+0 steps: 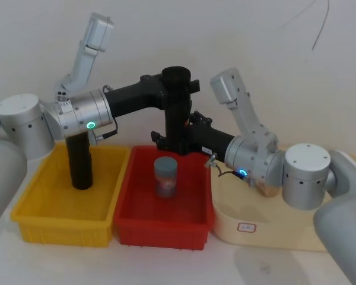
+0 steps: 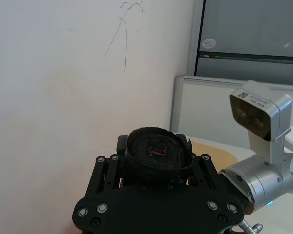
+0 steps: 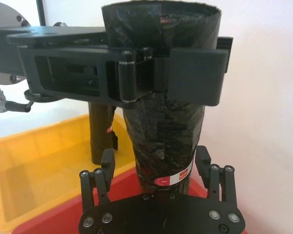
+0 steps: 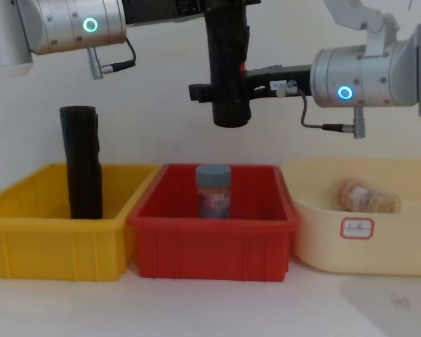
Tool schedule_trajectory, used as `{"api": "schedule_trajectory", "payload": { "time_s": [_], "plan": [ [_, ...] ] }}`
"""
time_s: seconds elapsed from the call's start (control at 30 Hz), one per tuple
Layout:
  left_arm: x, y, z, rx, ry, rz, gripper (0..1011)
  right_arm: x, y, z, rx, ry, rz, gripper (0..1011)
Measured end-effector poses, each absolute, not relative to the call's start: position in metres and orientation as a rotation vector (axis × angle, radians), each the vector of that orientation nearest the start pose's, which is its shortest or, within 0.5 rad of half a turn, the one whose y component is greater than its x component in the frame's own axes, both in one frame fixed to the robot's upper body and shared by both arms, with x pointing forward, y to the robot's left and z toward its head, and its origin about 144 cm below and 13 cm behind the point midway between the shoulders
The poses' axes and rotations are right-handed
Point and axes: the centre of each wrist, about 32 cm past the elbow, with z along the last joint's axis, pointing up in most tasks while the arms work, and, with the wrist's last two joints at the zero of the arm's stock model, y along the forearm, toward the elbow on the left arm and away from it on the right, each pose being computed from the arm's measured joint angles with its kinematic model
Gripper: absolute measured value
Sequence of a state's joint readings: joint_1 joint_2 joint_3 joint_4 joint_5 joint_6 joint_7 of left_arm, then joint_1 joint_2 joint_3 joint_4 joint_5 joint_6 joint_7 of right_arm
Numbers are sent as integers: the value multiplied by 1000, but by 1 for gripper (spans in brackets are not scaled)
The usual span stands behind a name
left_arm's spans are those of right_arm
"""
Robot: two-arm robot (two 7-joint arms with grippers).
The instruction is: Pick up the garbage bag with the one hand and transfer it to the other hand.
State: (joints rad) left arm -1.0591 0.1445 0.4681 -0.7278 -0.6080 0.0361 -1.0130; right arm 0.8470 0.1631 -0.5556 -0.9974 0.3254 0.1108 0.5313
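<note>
The garbage bag (image 1: pixel 177 107) (image 4: pixel 228 70) is a tall black roll held upright in the air above the red bin (image 1: pixel 160 228). My left gripper (image 1: pixel 177 89) (image 3: pixel 171 73), on the teal-ringed arm, is shut on the roll's upper part, and the left wrist view looks down on the roll's top (image 2: pixel 156 153). My right gripper (image 1: pixel 175 141) (image 4: pixel 224 91) (image 3: pixel 155 158), on the blue-ringed arm, reaches in from the right at the roll's lower part. It is open, with its fingers (image 3: pixel 107 163) straddling the roll and a small gap on each side.
A second black roll (image 1: pixel 80 160) (image 4: pixel 82 161) stands upright in the yellow bin (image 1: pixel 65 222) on the left. A blue-lidded jar (image 1: pixel 165 176) (image 4: pixel 213 191) stands in the red bin under the held roll. On the right, a cream bin (image 1: pixel 255 225) holds a jar lying on its side.
</note>
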Motion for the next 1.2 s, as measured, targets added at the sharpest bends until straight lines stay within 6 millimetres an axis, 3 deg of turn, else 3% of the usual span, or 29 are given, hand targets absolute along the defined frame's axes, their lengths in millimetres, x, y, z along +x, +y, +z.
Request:
{"api": "schedule_trajectory", "payload": {
  "time_s": [0.13, 0.3, 0.73, 1.2],
  "plan": [
    [698, 208, 1343, -157, -45, 354, 564, 650, -161, 1290, -132, -140, -702, 975],
    [698, 208, 1343, -157, -45, 353, 564, 651, -160, 1290, -134, -141, -705, 865],
    [698, 208, 1343, -157, -45, 353, 564, 651, -158, 1289, -135, -141, -708, 477],
    [698, 208, 1343, -157, -45, 354, 564, 652, -158, 1289, -136, -143, -709, 477]
  ]
}}
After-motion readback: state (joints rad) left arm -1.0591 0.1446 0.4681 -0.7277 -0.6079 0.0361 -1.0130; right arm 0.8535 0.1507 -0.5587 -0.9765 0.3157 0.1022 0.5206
